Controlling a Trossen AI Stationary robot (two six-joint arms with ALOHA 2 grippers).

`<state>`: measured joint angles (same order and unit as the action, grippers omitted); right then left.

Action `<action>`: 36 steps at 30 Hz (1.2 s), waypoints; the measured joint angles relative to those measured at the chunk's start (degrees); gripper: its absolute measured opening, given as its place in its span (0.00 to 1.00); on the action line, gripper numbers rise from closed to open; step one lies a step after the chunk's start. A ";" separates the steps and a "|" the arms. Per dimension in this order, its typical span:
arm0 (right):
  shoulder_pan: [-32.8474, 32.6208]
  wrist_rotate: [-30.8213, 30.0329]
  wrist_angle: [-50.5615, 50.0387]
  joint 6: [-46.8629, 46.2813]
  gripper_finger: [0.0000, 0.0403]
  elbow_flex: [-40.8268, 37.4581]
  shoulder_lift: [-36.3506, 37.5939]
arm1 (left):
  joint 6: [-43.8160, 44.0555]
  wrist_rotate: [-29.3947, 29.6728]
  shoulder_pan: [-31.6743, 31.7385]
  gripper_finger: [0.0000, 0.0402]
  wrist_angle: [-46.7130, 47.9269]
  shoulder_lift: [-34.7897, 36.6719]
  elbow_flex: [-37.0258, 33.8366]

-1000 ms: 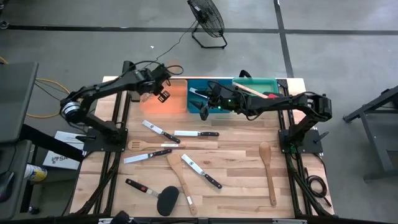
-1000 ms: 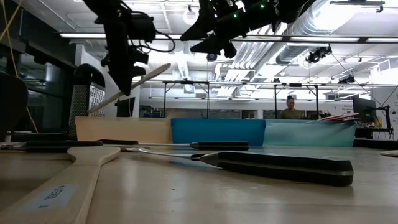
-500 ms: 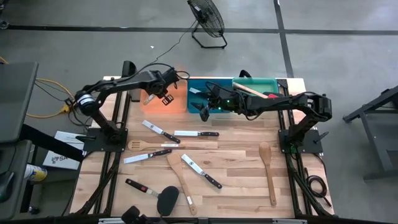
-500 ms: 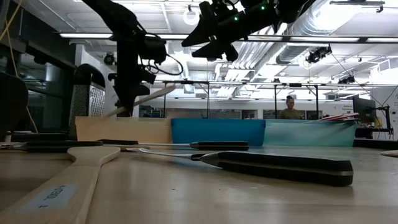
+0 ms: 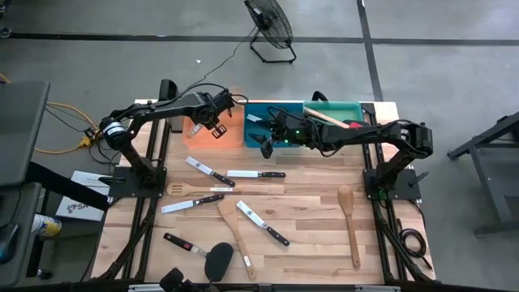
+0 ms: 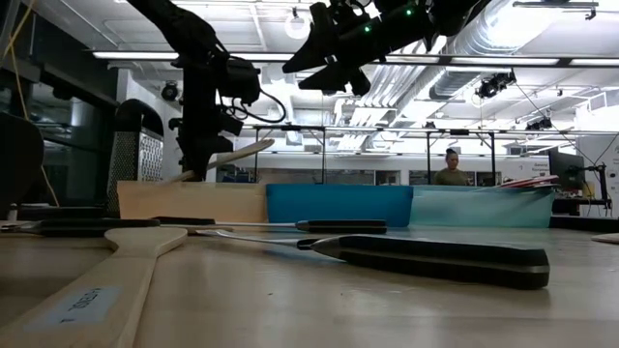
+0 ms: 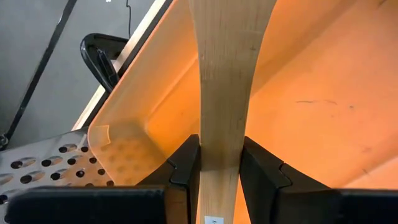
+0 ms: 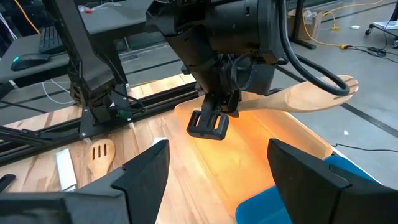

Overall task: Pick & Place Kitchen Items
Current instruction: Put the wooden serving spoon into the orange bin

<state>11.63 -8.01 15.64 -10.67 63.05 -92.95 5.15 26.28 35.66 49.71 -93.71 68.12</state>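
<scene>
We are holding the wooden spoon [image 7: 224, 93] pinched btwn the left gripper [image 7: 221, 165] fingers, w/ the spoon now tipping down toward the orange bin [image 5: 212, 130] directly beneath it. Compared w/ a sec ago, we are lower over the bin, so release is probably next. Right gripper [image 5: 266, 146] is waiting partly open, empty, above the blue bin [image 5: 272, 126].

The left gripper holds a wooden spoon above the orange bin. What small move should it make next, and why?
Probably lower a little and open the fingers. The left gripper is shut on the wooden spoon, whose bowl hangs over the orange bin, not yet resting inside it. The right gripper waits open above the blue bin, so it does not seem to block the drop.
</scene>
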 joint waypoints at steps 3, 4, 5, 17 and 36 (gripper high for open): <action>-0.01 0.00 0.00 -0.05 0.65 0.00 0.00 | -0.04 -0.83 0.00 0.20 -0.02 -0.01 -0.02; -0.01 0.00 -0.02 -0.05 0.65 0.00 0.00 | -0.10 -1.23 0.00 0.20 -0.04 -0.17 -0.02; 0.00 -0.01 -0.02 -0.05 0.65 0.00 0.00 | -0.34 -1.59 0.00 0.20 -0.07 -0.42 -0.02; 0.14 -1.06 -0.48 -0.05 0.65 -0.02 0.00 | -2.38 -3.71 0.02 0.20 -0.62 -4.34 -0.09; 0.17 -2.58 -1.77 0.15 0.65 -0.07 0.00 | -3.41 -5.04 -0.04 0.26 -0.11 -5.66 -0.09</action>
<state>11.79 -10.59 13.87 -10.52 62.98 -92.95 1.74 21.24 35.62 49.60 -99.37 68.03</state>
